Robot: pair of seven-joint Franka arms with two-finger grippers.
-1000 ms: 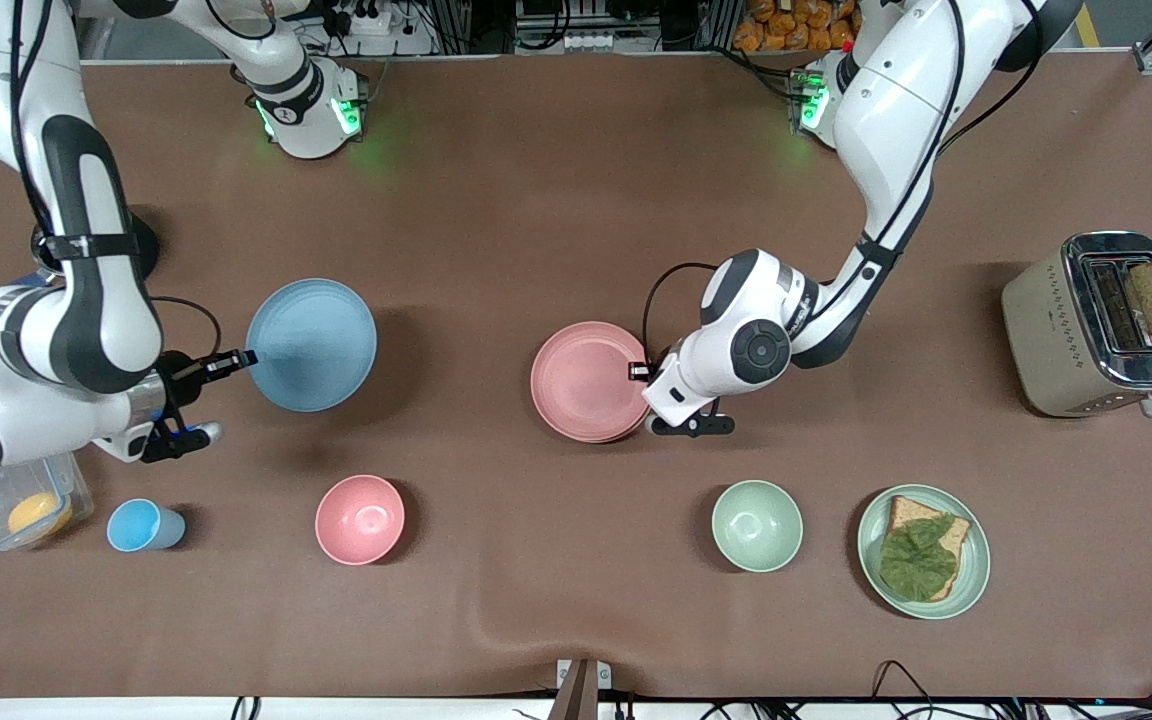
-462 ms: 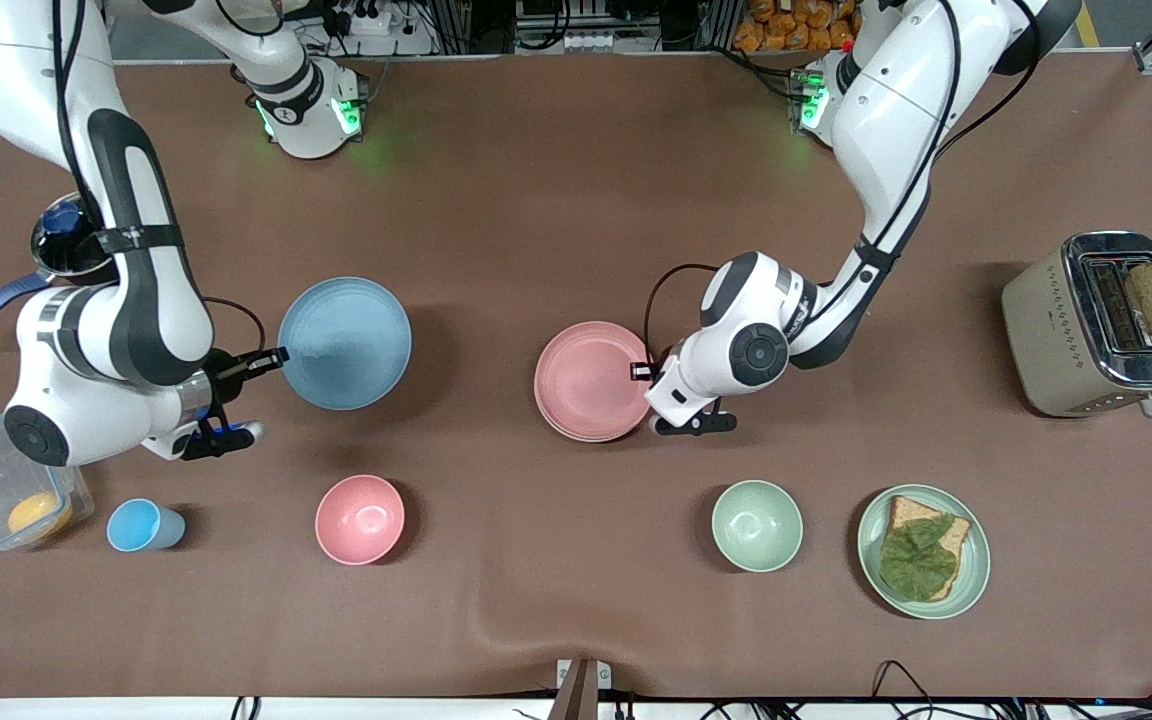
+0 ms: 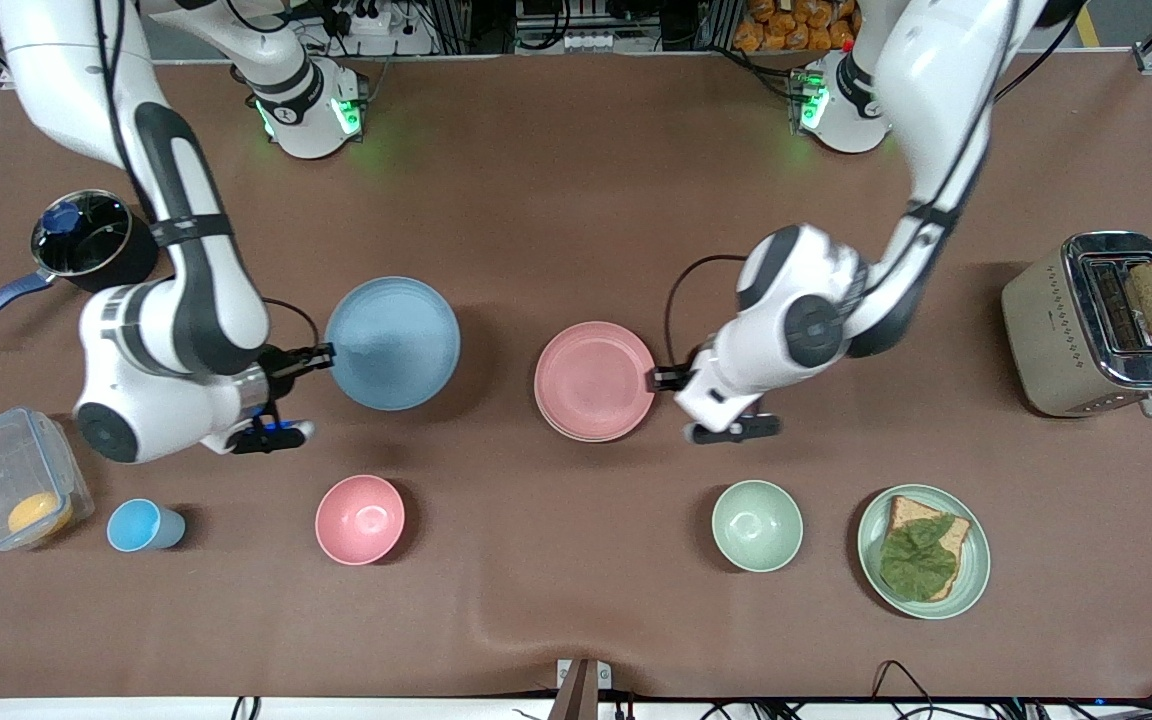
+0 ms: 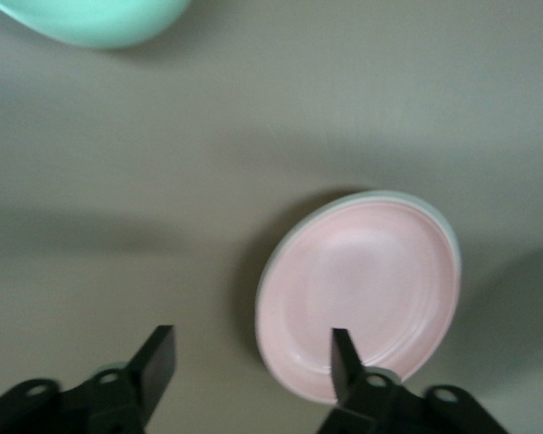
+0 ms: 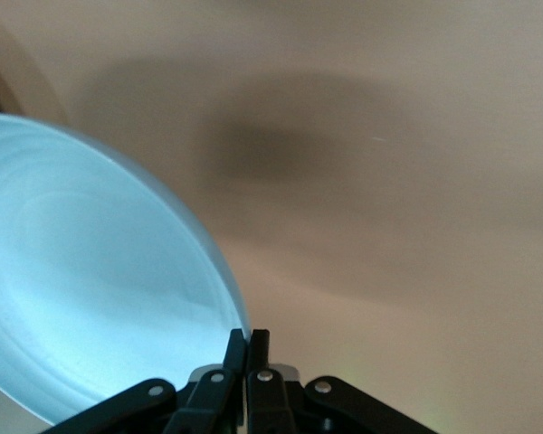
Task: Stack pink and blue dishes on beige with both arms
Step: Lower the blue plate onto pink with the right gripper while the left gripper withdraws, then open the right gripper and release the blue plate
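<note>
The light blue plate [image 3: 392, 343] hangs above the table, and my right gripper [image 3: 321, 352] is shut on its rim at the edge toward the right arm's end. In the right wrist view that gripper [image 5: 247, 339] pinches the blue plate [image 5: 90, 271] at its rim. The pink plate [image 3: 594, 380] lies flat mid-table on a plate that is mostly hidden. A thin pale rim [image 4: 380, 193] shows under the pink plate [image 4: 362, 289]. My left gripper [image 3: 661, 380] is open beside the pink plate's edge, holding nothing. In its wrist view the left gripper [image 4: 253, 362] spans table and plate edge.
A pot [image 3: 86, 240] and a clear box [image 3: 11, 490] stand at the right arm's end. A blue cup [image 3: 141, 525], pink bowl [image 3: 360, 518], green bowl [image 3: 757, 525] and green plate with toast [image 3: 971, 575] line the side nearer the camera. A toaster [image 3: 1101, 320] stands at the left arm's end.
My right arm has carried the blue plate toward the pink plate. My left gripper has drawn back from the pink plate toward the left arm's end.
</note>
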